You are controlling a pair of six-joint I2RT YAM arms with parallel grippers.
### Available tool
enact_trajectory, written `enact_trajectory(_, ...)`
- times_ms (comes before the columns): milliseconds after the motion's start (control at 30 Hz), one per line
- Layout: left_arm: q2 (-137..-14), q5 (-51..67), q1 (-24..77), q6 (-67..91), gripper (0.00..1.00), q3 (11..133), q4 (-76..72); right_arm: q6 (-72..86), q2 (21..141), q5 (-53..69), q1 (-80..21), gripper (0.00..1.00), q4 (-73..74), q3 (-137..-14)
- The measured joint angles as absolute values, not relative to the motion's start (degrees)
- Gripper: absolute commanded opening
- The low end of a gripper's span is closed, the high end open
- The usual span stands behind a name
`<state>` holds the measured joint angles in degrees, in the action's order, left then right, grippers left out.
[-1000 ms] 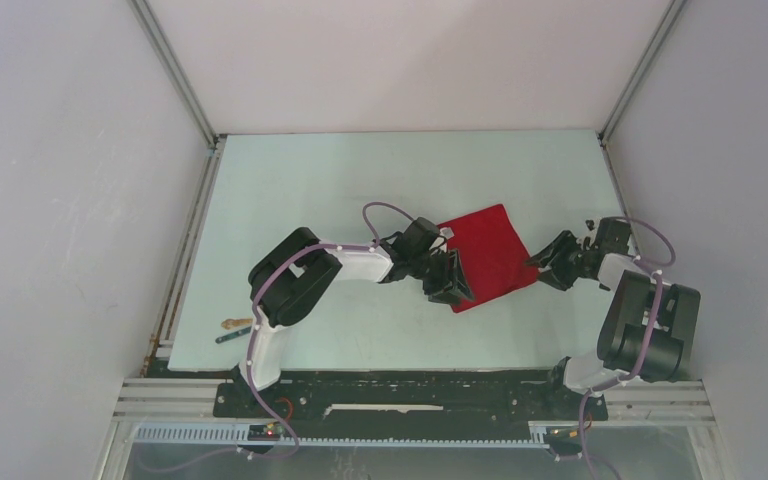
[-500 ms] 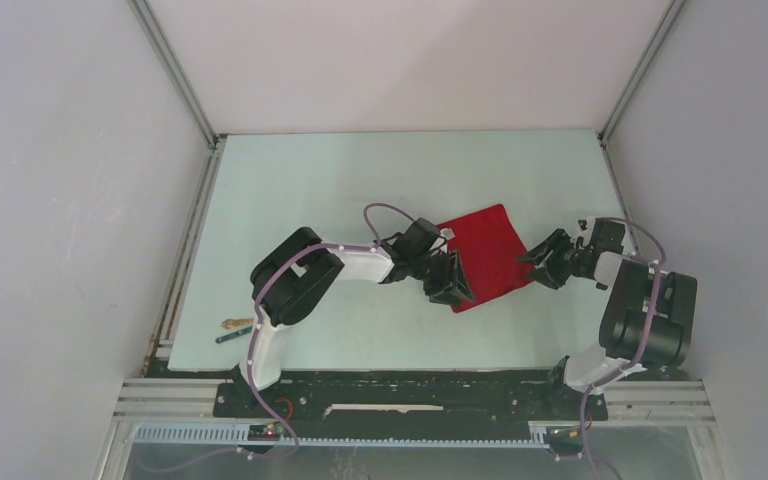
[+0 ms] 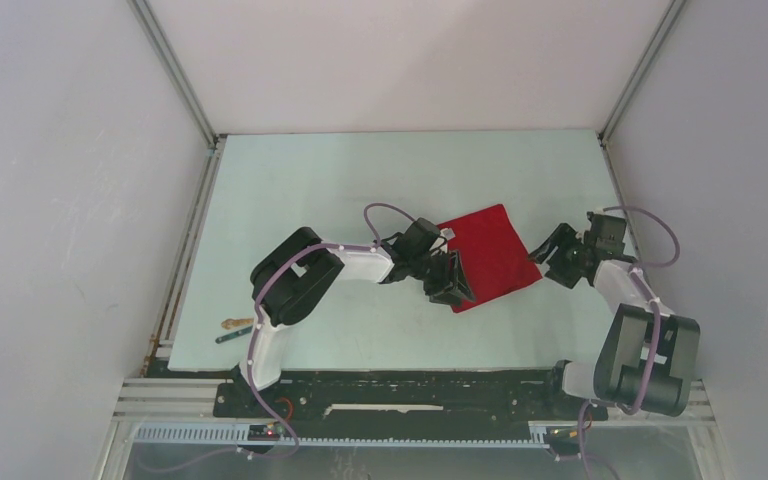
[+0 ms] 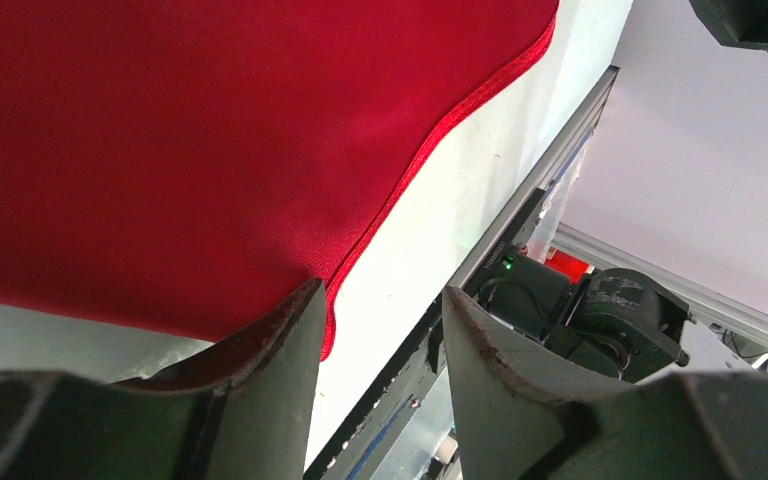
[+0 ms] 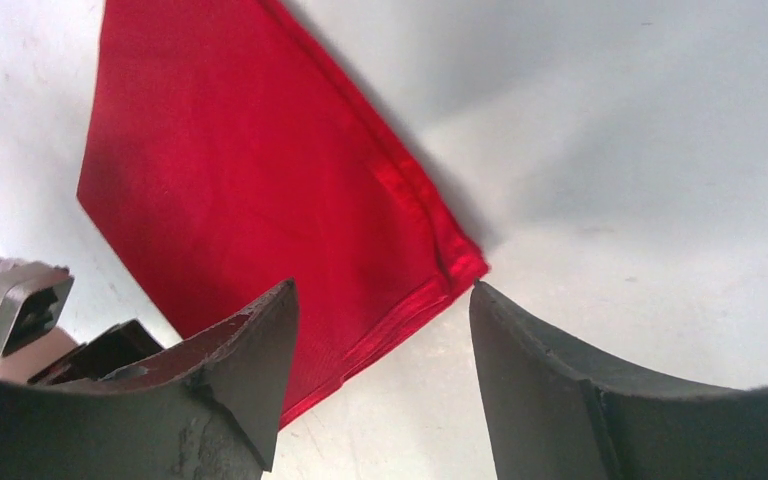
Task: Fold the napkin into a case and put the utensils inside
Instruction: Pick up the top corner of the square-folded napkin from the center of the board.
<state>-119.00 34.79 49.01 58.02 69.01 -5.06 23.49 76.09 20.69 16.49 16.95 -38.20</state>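
Observation:
The red napkin (image 3: 488, 253) lies folded flat on the table, a little right of the middle. My left gripper (image 3: 452, 284) is open at its near left corner. In the left wrist view one finger (image 4: 270, 350) lies over the hemmed edge of the napkin (image 4: 190, 140), and nothing is between the jaws (image 4: 382, 305). My right gripper (image 3: 552, 258) is open just off the napkin's right corner, whose layered edges (image 5: 430, 285) show between its jaws (image 5: 380, 300). The wooden fork (image 3: 237, 323) and the teal utensil (image 3: 230, 337) lie at the near left table edge.
The metal frame rail (image 3: 185, 250) runs along the table's left side and grey walls close in both sides and the back. The left arm's purple cable (image 3: 385, 210) loops above its wrist. The base rail (image 3: 410, 395) lies along the near edge.
The right arm has swung so that its forearm now points up the right side, and its gripper has drawn slightly back from the napkin's corner. The left arm and napkin have not moved.

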Motion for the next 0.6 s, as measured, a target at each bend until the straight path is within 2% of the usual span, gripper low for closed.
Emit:
enact_trajectory(167,-119.0,34.8,49.0,58.0,0.53,69.0,-5.1,23.2,76.3,23.8,15.5,0.66,16.5,-38.3)
enact_trajectory(367,-119.0,34.8,49.0,58.1,0.53,69.0,-5.4,23.3,83.4,26.3,16.4,0.66,15.7,-39.3)
enact_trajectory(600,-119.4,34.9,49.0,58.5,0.53,69.0,-5.5,23.3,84.1,27.1,16.4,0.66,15.4,-39.3)
